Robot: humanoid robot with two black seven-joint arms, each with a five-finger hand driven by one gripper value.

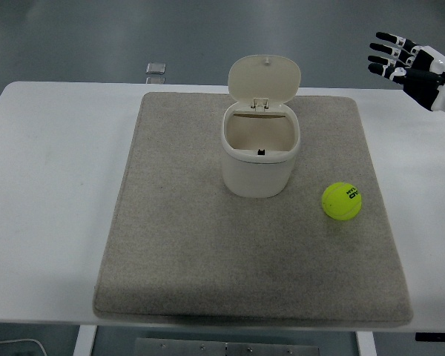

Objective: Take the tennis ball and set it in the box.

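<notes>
A yellow-green tennis ball (342, 201) lies on the right side of a grey felt mat (185, 252) spread over the white worktop (52, 193). It sits just to the right of a cream bin-shaped box (259, 152), apart from it and a little nearer the front edge. The box stands upright near the middle of the mat with its hinged lid (265, 76) tipped up and back, so its mouth is uncovered. The right hand (411, 63) hangs at the upper right corner, well away from the ball, fingers (389, 50) spread and holding nothing. A small grey square object (156, 68) lies at the worktop's far edge.
</notes>
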